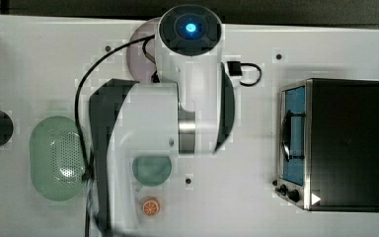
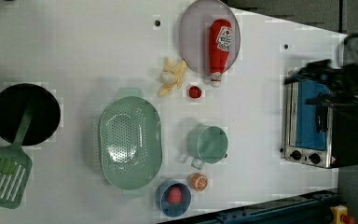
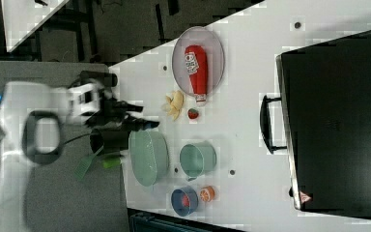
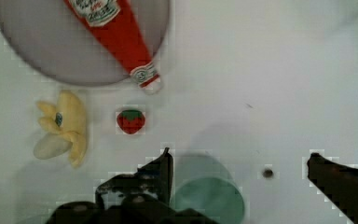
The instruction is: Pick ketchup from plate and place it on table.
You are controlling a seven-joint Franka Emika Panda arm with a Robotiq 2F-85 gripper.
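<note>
Two dark fingers of the gripper frame the wrist view, spread wide apart with nothing between them but a pale green cup on the table below.

Beyond the fingertips lies the ketchup, flat on its side on the lilac-grey plate, well apart from the gripper and untouched. Its white-capped neck juts over the plate's rim onto the table. In the left view the ketchup rests on the plate near the table's far edge, cap pointing toward the left view's bottom.

Just off the cap sits a small red strawberry, and beside that a peeled yellow banana, both on the table between the plate and the cup.

Farther out, the left view shows a green perforated basket, the cup, an orange slice and a blue bowl holding a red fruit. A toaster oven stands at the left view's right, and a black pan with a green spatula at the left view's left.

In the right view the gripper hangs high above the table, with the banana and strawberry lying between it and the ketchup.
</note>
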